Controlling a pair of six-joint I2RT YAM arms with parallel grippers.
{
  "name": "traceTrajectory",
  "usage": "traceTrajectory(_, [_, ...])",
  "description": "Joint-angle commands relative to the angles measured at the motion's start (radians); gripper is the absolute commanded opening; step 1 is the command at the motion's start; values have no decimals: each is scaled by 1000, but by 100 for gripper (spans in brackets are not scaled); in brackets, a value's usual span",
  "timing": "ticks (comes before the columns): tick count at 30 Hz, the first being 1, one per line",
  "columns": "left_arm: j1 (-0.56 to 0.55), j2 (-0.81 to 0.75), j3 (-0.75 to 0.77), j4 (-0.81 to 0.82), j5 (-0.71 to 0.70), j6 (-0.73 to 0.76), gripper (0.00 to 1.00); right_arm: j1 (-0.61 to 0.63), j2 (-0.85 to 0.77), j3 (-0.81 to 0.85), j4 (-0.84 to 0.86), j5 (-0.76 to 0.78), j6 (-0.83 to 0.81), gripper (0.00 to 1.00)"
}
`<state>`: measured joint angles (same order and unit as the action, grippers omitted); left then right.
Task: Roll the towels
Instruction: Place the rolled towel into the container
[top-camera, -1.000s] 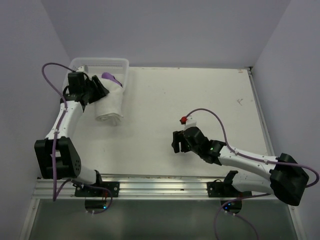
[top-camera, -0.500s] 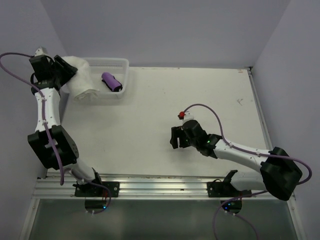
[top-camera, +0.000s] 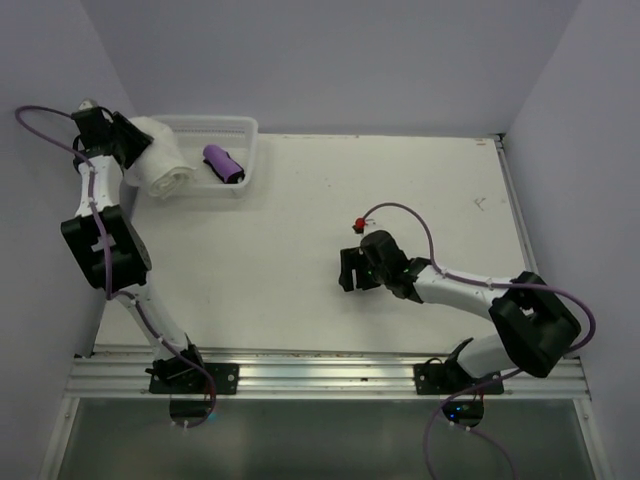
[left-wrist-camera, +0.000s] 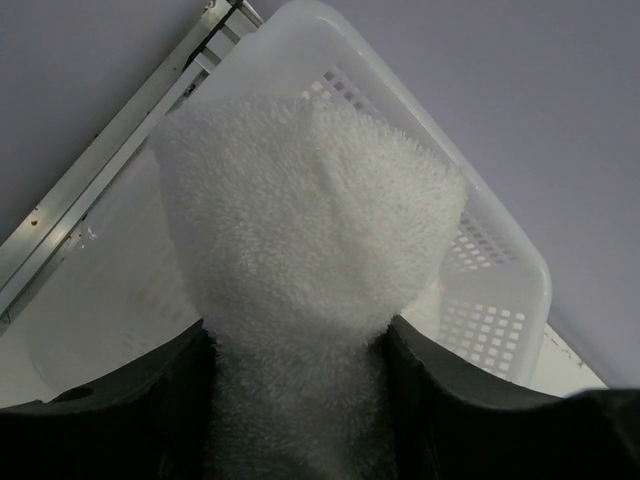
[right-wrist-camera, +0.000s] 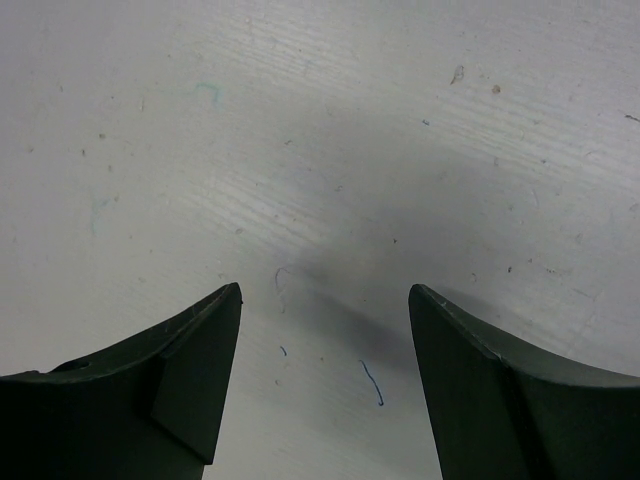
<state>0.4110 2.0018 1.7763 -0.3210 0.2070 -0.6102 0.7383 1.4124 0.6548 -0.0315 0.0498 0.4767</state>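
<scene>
1. L gripper (left-wrist-camera: 300, 430) clamped on fluffy white towel (left-wrist-camera: 310, 230); the cloth bulges out ahead of the jaws
2. That towel is at left end of white mesh basket (top-camera: 240, 125), far-left corner of table (top-camera: 420, 190)
3. Small purple towel (top-camera: 223, 164) lies rolled inside basket, right half
4. R gripper (right-wrist-camera: 325, 390) has jaws wide apart & empty, low over bare mid-table, well apart from basket

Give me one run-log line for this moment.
left gripper: shut on white towel | right gripper: open, empty | purple towel: in basket
</scene>
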Motion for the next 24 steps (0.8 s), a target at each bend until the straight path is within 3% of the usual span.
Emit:
traceTrajectory(1, [3, 26, 83, 85, -31, -34, 4, -22, 34, 52, 54, -41, -16, 72])
traceTrajectory(24, [-35, 242, 130, 237, -66, -82, 5, -59, 250, 144, 88, -110, 7, 71])
